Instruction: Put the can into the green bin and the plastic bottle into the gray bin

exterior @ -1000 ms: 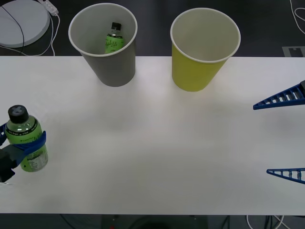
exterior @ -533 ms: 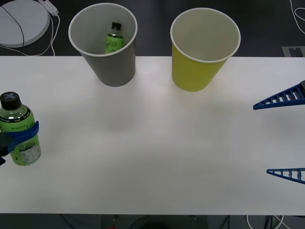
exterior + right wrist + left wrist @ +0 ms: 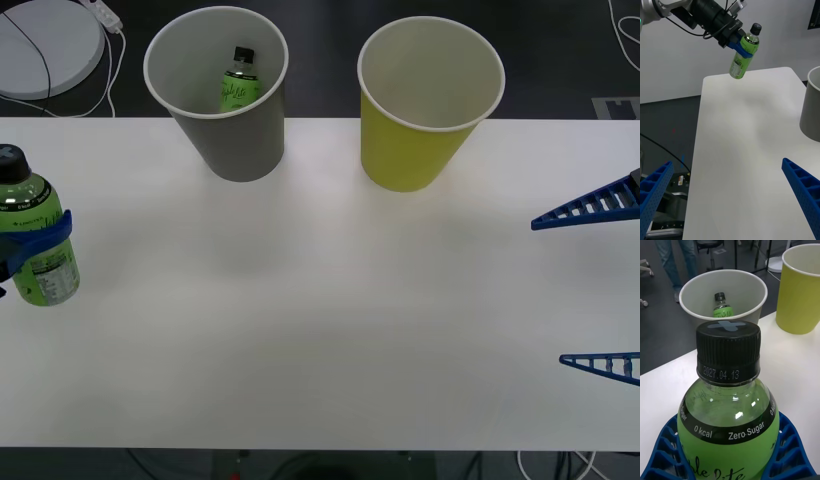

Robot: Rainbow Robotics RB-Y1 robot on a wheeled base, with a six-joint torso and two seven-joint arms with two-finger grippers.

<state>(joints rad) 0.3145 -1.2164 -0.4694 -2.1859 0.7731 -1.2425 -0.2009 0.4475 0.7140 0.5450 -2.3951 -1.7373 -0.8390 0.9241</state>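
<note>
One plastic bottle (image 3: 35,240) sits clamped in the left end effector (image 3: 22,245), lifted off the table (image 3: 330,300); ahead of it stands the gray bin (image 3: 220,90). The right end effector (image 3: 598,290) gapes empty.

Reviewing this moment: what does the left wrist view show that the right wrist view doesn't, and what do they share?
Left wrist view alone: the inside of the gray bin with a second bottle standing in it, the green bin, and the date print under the held bottle's cap.

Right wrist view alone: the left tool from outside, holding the plastic bottle lifted above the table, and the right tool open.

Both: the held plastic bottle, the table and the gray bin.
</note>
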